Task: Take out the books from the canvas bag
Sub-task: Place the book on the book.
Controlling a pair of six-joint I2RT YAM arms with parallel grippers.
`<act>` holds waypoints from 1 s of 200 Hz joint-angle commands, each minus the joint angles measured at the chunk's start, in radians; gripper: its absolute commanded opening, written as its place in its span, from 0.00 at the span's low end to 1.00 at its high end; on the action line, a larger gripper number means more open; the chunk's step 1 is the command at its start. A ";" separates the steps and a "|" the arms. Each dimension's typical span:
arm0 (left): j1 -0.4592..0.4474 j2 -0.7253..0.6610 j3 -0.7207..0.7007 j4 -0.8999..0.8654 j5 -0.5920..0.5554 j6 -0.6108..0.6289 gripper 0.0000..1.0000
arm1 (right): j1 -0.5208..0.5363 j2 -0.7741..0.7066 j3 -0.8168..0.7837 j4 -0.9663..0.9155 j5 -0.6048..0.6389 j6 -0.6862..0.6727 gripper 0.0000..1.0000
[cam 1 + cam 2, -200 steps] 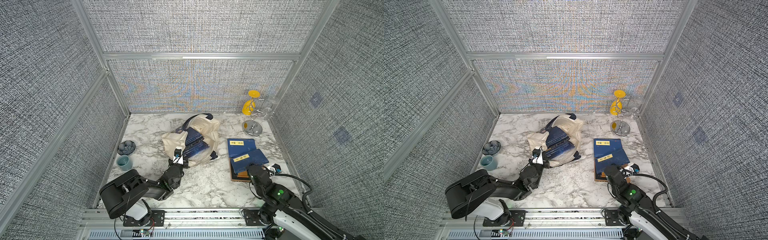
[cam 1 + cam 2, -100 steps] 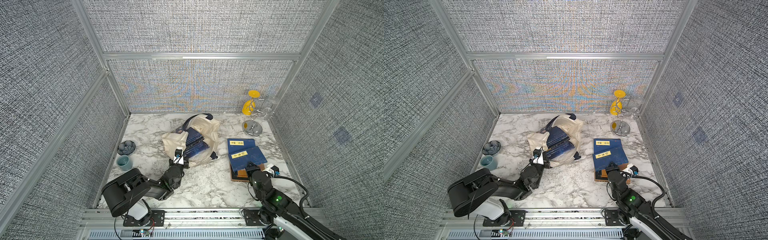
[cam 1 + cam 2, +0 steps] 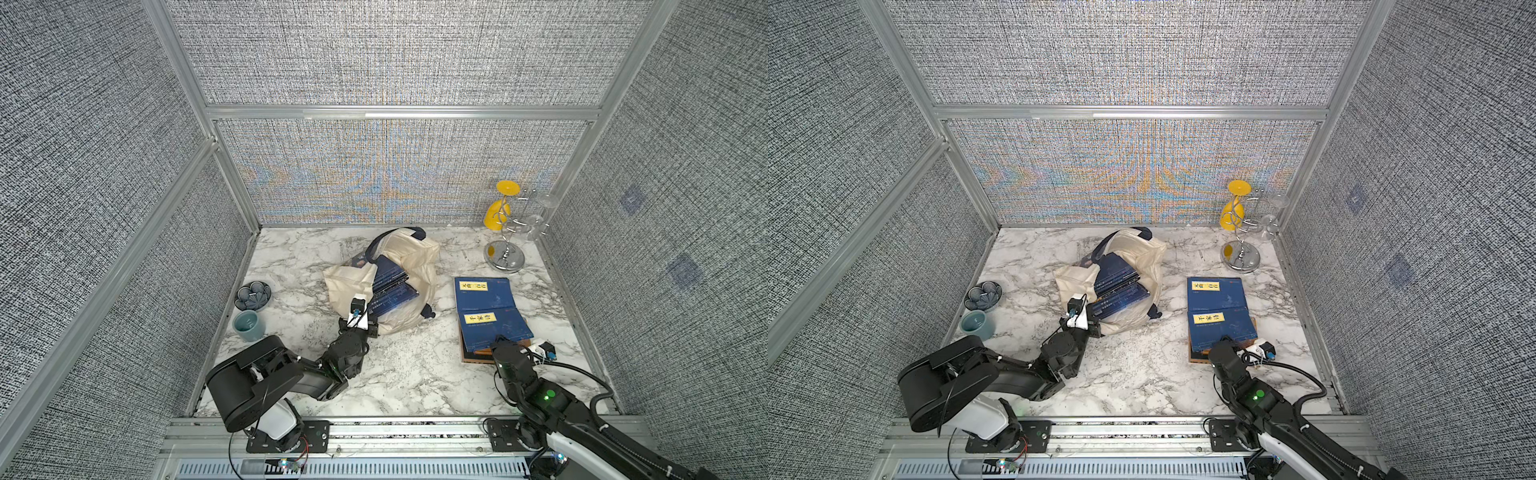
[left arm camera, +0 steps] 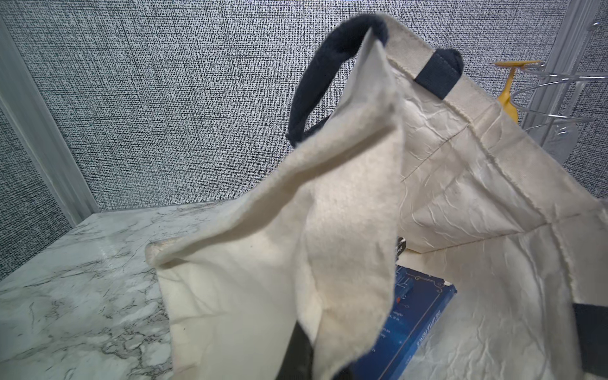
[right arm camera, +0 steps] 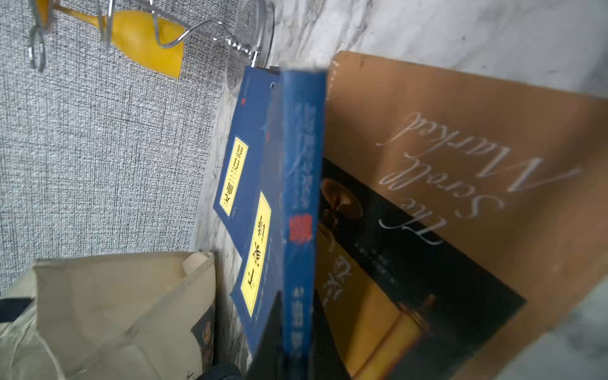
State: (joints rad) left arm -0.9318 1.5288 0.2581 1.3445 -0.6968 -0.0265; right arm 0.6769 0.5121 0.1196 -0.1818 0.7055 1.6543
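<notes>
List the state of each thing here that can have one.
canvas bag: standing up, mouth open.
books in the bag: stacked, not yet out.
left gripper: shut on the bag's rim.
right gripper: shut on the near blue book.
near blue book: out, on the brown book.
far blue book: out, flat on the table.
yellow glass: hanging upside down.
teal cup: upright, empty.

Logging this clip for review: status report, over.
Left gripper shut on canvas bag rim. Right gripper shut on labelled book, outside bag. More books inside bag. Nothing in the way.
</notes>
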 commanded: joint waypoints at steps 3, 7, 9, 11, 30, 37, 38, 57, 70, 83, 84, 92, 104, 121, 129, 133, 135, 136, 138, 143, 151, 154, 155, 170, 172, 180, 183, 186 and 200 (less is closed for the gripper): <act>0.000 -0.004 0.009 0.052 0.014 0.000 0.00 | 0.001 -0.017 0.039 -0.146 0.004 0.051 0.00; 0.001 -0.004 0.009 0.052 0.014 0.000 0.00 | 0.001 -0.023 0.051 -0.187 0.002 0.055 0.00; 0.001 -0.004 0.009 0.052 0.014 0.002 0.00 | 0.001 -0.025 0.058 -0.206 0.001 0.057 0.00; 0.001 -0.005 0.009 0.052 0.014 0.002 0.00 | 0.001 -0.029 0.064 -0.224 -0.002 0.059 0.00; 0.001 -0.005 0.009 0.052 0.014 0.002 0.00 | 0.002 -0.058 0.100 -0.347 -0.013 0.058 0.00; 0.001 -0.004 0.010 0.051 0.014 0.002 0.00 | 0.002 -0.065 0.106 -0.384 -0.023 0.062 0.00; 0.001 -0.004 0.010 0.052 0.015 0.002 0.00 | 0.002 -0.066 0.107 -0.388 -0.025 0.063 0.00; 0.001 0.000 0.012 0.053 0.017 0.000 0.00 | 0.001 -0.065 0.107 -0.423 -0.048 0.075 0.00; 0.001 0.003 0.013 0.052 0.019 0.000 0.00 | 0.001 -0.047 0.088 -0.420 -0.058 0.102 0.00; 0.001 0.006 0.015 0.052 0.019 0.000 0.00 | 0.000 -0.019 0.073 -0.408 -0.074 0.131 0.00; 0.001 0.005 0.015 0.052 0.019 0.000 0.00 | 0.000 -0.017 0.073 -0.405 -0.074 0.132 0.00; 0.000 0.006 0.014 0.053 0.020 -0.001 0.00 | 0.000 0.003 0.068 -0.386 -0.082 0.136 0.03; -0.001 0.008 0.015 0.052 0.020 0.000 0.00 | 0.001 0.036 0.064 -0.347 -0.097 0.148 0.07; -0.001 0.009 0.015 0.052 0.019 0.001 0.00 | 0.000 0.088 0.055 -0.271 -0.116 0.156 0.12; -0.001 0.010 0.016 0.053 0.020 0.000 0.00 | 0.000 0.113 0.058 -0.248 -0.122 0.167 0.14; -0.001 0.010 0.017 0.052 0.020 0.000 0.00 | 0.000 0.125 0.057 -0.231 -0.122 0.169 0.15; -0.001 0.010 0.017 0.052 0.020 0.000 0.00 | 0.000 0.131 0.057 -0.223 -0.122 0.169 0.15; -0.001 0.010 0.016 0.051 0.020 0.001 0.00 | 0.000 0.133 0.058 -0.219 -0.122 0.168 0.15; -0.001 0.010 0.015 0.051 0.020 0.001 0.00 | 0.000 0.139 0.057 -0.212 -0.123 0.170 0.16; -0.001 0.009 0.015 0.052 0.020 0.002 0.00 | 0.000 0.152 0.058 -0.193 -0.125 0.175 0.17; -0.001 0.007 0.015 0.052 0.019 0.003 0.00 | 0.000 0.174 0.055 -0.153 -0.127 0.171 0.19; -0.001 0.007 0.015 0.052 0.019 0.003 0.00 | 0.000 0.182 0.053 -0.140 -0.126 0.166 0.20; -0.001 0.006 0.014 0.052 0.019 0.003 0.00 | 0.001 0.184 0.053 -0.135 -0.127 0.166 0.20; -0.001 0.004 0.013 0.052 0.017 0.004 0.00 | 0.000 0.238 0.064 -0.108 -0.121 0.158 0.24; -0.001 0.004 0.013 0.052 0.017 0.004 0.00 | 0.000 0.243 0.065 -0.104 -0.117 0.155 0.25; -0.001 0.002 0.012 0.051 0.017 0.004 0.00 | 0.000 0.266 0.078 -0.109 -0.109 0.150 0.29; -0.001 0.002 0.012 0.052 0.017 0.004 0.00 | 0.000 0.272 0.084 -0.118 -0.109 0.151 0.31; -0.001 0.003 0.012 0.051 0.017 0.004 0.00 | -0.002 0.279 0.089 -0.127 -0.111 0.152 0.33; -0.001 0.003 0.012 0.052 0.016 0.004 0.00 | -0.003 0.291 0.107 -0.142 -0.120 0.129 0.41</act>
State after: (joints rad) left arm -0.9329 1.5368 0.2672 1.3441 -0.6971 -0.0265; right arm 0.6750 0.7784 0.2043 -0.3058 0.6022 1.8095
